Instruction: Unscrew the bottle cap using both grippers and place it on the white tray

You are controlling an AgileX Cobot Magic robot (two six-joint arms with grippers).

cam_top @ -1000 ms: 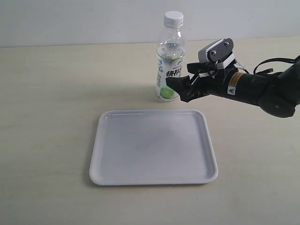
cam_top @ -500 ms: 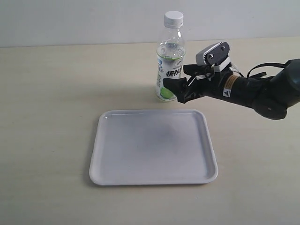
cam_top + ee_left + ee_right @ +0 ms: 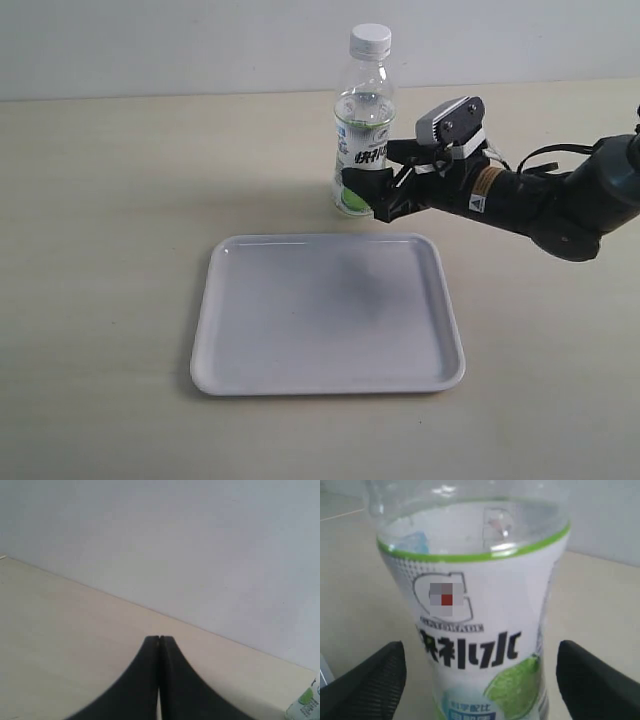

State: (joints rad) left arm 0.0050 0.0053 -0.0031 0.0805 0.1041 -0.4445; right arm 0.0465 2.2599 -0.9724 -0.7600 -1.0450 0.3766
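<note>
Right arm squaring up to hold the bottle, cap not yet touched.

On the tabletop (image 3: 100,200) the white tray (image 3: 320,320) waits for the cap, and the bottle (image 3: 364,140) stands upright just past the tray's 12 o'clock edge. From 3 o'clock the right fingers (image 3: 367,682) sit wide apart on either side of the label, gripping nothing, I'd say to brace it for twisting. The left fingers (image 3: 150,680) are pressed together, empty, and aimed wide of the bottle. The cap (image 3: 370,39) sits on the neck.
</note>
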